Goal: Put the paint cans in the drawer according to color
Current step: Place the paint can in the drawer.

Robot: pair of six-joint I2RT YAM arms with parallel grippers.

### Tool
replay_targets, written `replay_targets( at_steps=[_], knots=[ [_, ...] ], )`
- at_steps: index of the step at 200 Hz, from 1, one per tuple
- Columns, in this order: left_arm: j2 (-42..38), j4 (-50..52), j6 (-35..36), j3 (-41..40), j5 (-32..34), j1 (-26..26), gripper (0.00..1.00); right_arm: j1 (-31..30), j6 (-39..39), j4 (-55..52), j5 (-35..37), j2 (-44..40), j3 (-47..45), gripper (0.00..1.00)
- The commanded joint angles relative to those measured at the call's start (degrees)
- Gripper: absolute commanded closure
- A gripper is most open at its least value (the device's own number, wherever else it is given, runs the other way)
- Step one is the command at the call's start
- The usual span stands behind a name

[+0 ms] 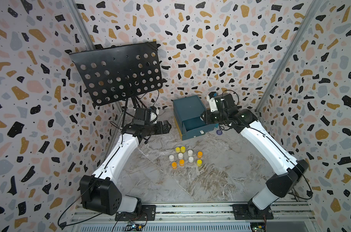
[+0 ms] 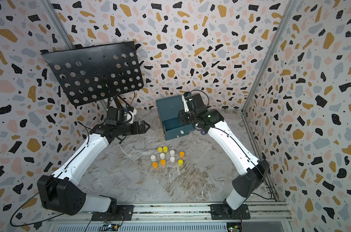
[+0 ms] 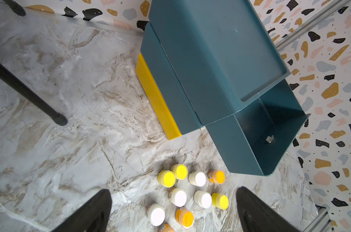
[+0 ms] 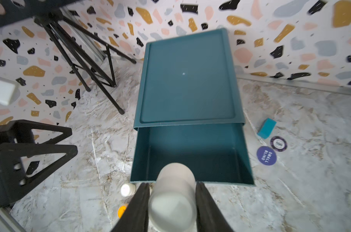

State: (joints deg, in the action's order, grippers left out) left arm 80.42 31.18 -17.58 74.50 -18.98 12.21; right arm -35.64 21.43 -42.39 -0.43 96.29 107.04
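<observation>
Several paint cans [image 1: 185, 157] in white, yellow and orange stand in a cluster mid-table, seen in both top views [image 2: 167, 157] and the left wrist view [image 3: 190, 190]. Behind them stands a teal drawer unit with its top drawer [image 1: 192, 124] pulled out; the drawer floor [image 4: 200, 152] looks bare. A yellow lower drawer [image 3: 156, 96] pokes out at its side. My right gripper [image 4: 172, 184] is shut on a white paint can [image 4: 173, 200] just at the open drawer's front edge. My left gripper [image 1: 168, 126] hangs open and holds nothing, left of the unit.
A black perforated music stand [image 1: 118, 72] rises at the back left, with tripod legs [image 4: 86, 60] on the table. Right of the unit lie two purple chips [image 4: 266, 155] and a small teal block [image 4: 266, 128]. Patterned walls close in on three sides.
</observation>
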Motion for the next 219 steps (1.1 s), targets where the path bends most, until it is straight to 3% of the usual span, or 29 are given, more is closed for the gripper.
replay_targets(
  at_steps=[1, 41, 113, 138, 159, 176, 219],
  knots=[
    [-2.0, -2.2, 0.0, -0.8, -0.6, -0.2, 0.0, -0.7, 0.2, 0.8, -3.3, 2.9, 5.0, 0.8],
    [-2.0, -2.2, 0.1, -1.1, 0.0, -0.2, 0.0, -1.8, -0.2, -1.0, -2.5, 9.9, 10.5, 0.8],
    [-1.3, -1.4, 0.4, -0.5, 0.7, -0.3, 0.0, -2.8, -1.4, -2.5, -1.7, 14.1, 10.4, 0.76],
    [-1.0, -1.0, 0.4, -0.3, 0.8, -0.3, 0.0, -2.9, -1.7, -2.5, -2.7, 14.1, 9.3, 0.71],
    [-1.0, -1.0, 0.4, -0.4, 1.1, -0.3, 0.0, -2.9, -2.2, -2.1, -2.4, 13.1, 7.3, 0.55],
    [-0.8, -0.9, 0.6, -0.4, 1.5, -0.3, 0.0, -2.9, -2.6, -1.6, -1.8, 12.0, 6.1, 0.49],
    [-0.6, -0.4, 0.8, -0.1, 2.2, -0.4, 0.0, -2.9, -3.5, -2.0, -0.3, 7.4, 6.0, 0.43]
  ],
)
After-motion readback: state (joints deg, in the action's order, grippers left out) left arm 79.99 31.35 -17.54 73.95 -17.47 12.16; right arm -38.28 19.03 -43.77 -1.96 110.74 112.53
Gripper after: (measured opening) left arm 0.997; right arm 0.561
